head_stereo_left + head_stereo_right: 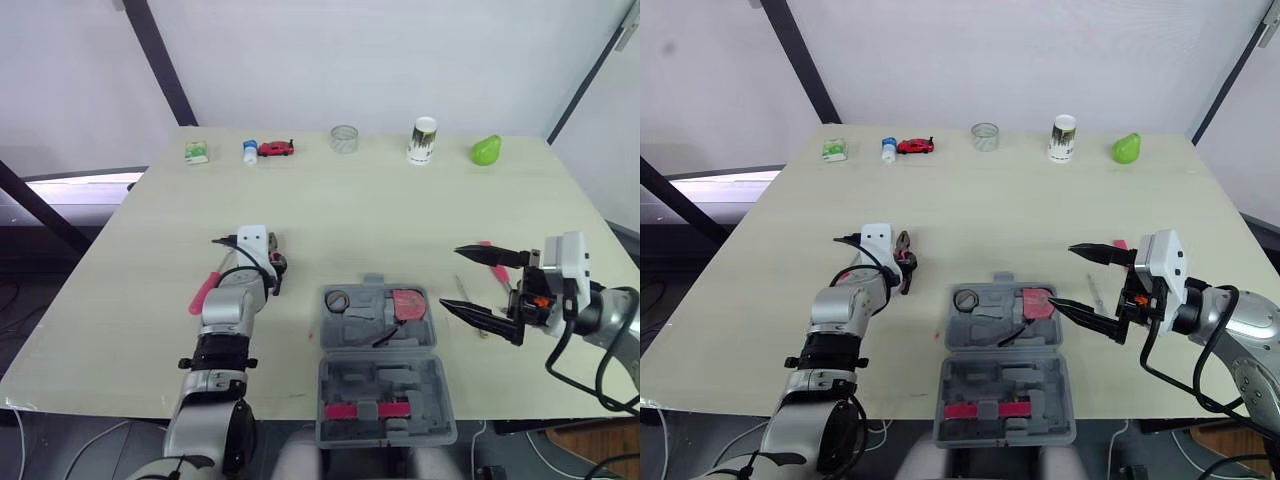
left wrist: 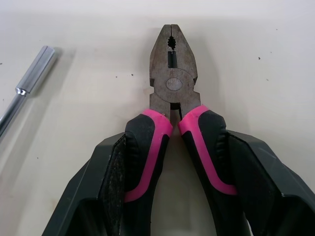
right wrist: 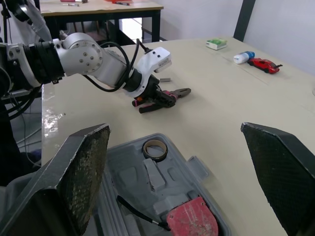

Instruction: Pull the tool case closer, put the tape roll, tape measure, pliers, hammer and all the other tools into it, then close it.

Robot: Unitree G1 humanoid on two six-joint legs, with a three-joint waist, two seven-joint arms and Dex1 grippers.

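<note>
checking head views first: left hand [image 1: 271, 266] is closed down on the pliers [image 1: 905, 243], which lie flat on the surface [image 1: 360, 210] left of the tool case [image 1: 375, 388]. right hand [image 1: 451, 278] sits wide open and empty just right of the case. case lies open near the front edge. its far half holds the tape roll [image 1: 337, 299] and a red tape measure [image 1: 407, 304]; its near half carries a pink strip [image 1: 368, 410]. a pink-handled tool [image 1: 206, 292] lies left of the left arm, and a thin tool [image 1: 464, 292] lies on the surface by the right hand.

left wrist view: both fingers [image 2: 110, 182] press the pink-and-black handles. pliers' jaws are shut, nose pointing away. a metal shaft [image 2: 27, 91] lies beside them, apart.

right wrist view: fingers [image 3: 81, 172] spread far apart, nothing between them. the open case is below, with roll and tape measure in it.
</note>
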